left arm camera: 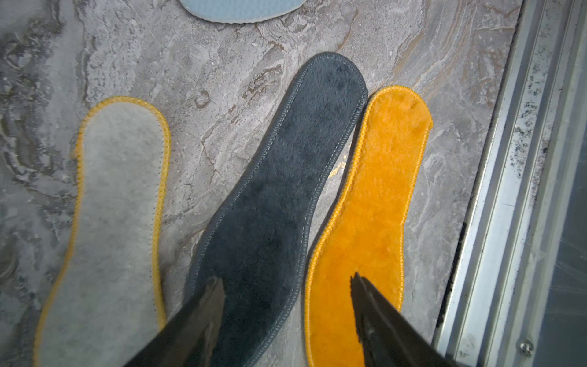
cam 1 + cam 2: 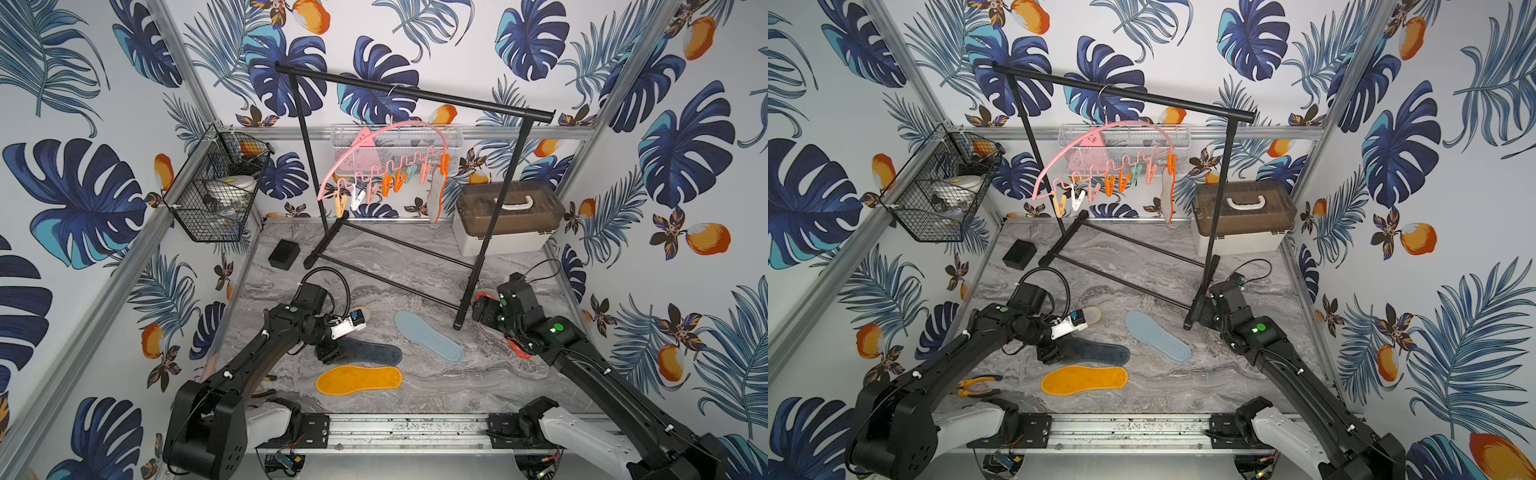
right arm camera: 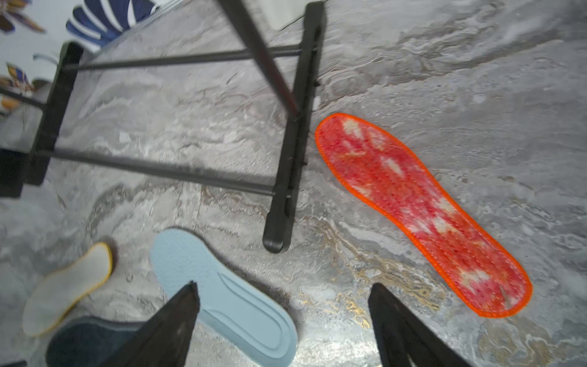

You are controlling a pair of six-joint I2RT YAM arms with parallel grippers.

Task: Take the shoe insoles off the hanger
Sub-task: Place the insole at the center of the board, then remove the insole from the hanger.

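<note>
1. My L arm (image 2: pixel 245 365) reaches in from near left, wrist bent down; L gripper (image 1: pixel 286 279) jaws apart, empty.
2. My R arm (image 2: pixel 590 357) reaches from near right, low; R gripper (image 3: pixel 284 286) jaws wide, empty.

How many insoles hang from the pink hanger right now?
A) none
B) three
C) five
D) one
D: a single orange-edged insole hangs at one end of the hanger, and the other clips hold nothing in both top views.
</note>
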